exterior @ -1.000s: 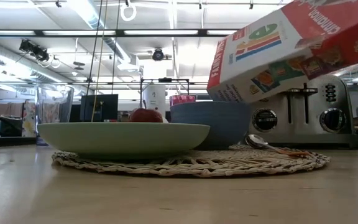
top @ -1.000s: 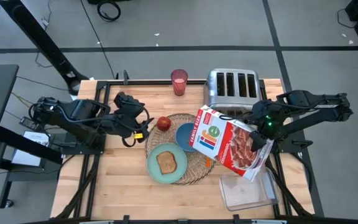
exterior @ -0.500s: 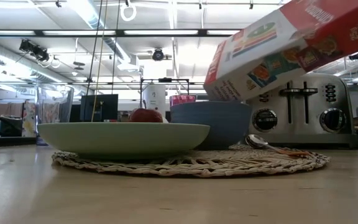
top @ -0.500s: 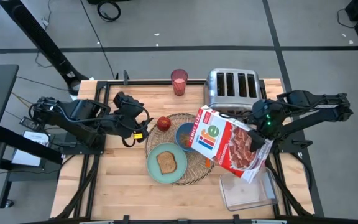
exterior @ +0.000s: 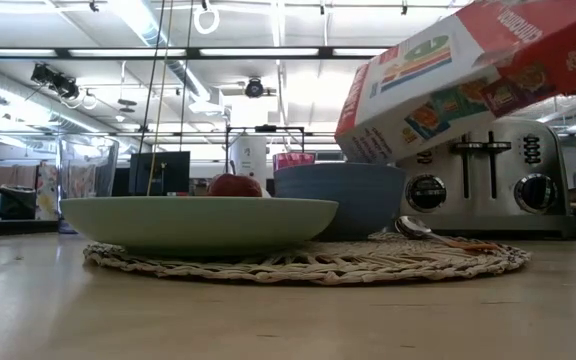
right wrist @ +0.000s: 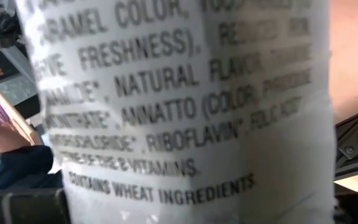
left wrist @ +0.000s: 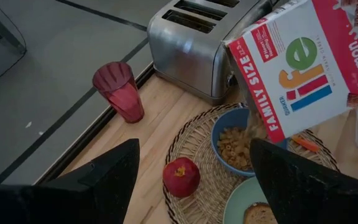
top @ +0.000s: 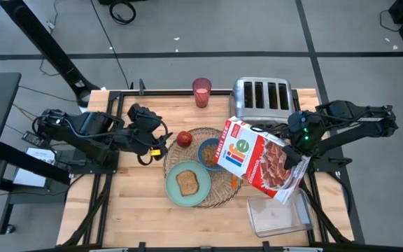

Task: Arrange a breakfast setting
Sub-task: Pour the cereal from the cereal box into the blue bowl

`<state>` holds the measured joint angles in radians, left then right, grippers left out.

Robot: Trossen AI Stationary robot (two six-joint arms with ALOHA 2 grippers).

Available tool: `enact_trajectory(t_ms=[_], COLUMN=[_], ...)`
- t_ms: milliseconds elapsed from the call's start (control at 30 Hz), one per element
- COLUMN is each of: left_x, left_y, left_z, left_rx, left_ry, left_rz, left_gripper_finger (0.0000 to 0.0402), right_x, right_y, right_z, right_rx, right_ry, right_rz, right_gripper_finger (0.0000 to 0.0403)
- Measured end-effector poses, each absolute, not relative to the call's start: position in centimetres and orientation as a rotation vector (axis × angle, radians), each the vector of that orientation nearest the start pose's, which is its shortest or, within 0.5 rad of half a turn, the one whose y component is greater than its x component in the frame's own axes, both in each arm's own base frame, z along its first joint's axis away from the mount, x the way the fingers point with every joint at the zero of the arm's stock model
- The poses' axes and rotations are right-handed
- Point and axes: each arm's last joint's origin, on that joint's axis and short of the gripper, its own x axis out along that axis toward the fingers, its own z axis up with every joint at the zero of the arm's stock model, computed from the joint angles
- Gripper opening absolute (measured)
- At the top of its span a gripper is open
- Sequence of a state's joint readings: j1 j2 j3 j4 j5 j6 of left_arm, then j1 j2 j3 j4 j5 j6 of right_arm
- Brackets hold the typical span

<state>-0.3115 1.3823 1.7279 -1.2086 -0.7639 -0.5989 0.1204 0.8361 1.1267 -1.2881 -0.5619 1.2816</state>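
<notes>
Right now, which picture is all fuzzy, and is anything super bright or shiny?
Right wrist view: the tilted red-and-white cardboard cereal box fills the picture so close that its printed words look soft. Low view: the ceiling lights glare white, and the near wooden table is blurred. Left wrist view: the silver four-slot toaster shines with reflections, and cereal in the blue bowl looks clear.

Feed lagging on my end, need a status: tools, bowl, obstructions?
Right tool shut on cereal box, tipped over blue bowl. Cereal in bowl. Left tool open, waiting beside placemat. Nothing obstructing.
</notes>
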Motion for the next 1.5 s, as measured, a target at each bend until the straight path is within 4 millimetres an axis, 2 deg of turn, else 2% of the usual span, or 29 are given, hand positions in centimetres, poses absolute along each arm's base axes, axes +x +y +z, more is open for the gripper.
enact_trajectory(t_ms=[333,967,1500], left_x=[23.2,19.8,19.5], left_y=[-5.4,-4.3,-4.2], left_z=[43.6,46.0,46.1], left_rx=[-0.137,-0.227,-0.235], left_ry=[0.577,0.458,0.450], left_rz=[0.624,0.591,0.591], left_gripper_finger=[0.0309,0.0309,0.0309], right_x=[10.6,9.5,9.3], right_y=[2.9,2.6,2.7], right_z=[35.0,34.9,34.9], right_rx=[1.292,1.212,1.205], right_ry=[1.279,1.271,1.286], right_rz=[-0.046,-0.061,-0.030], right_gripper_finger=[0.0234,0.0234,0.0234])
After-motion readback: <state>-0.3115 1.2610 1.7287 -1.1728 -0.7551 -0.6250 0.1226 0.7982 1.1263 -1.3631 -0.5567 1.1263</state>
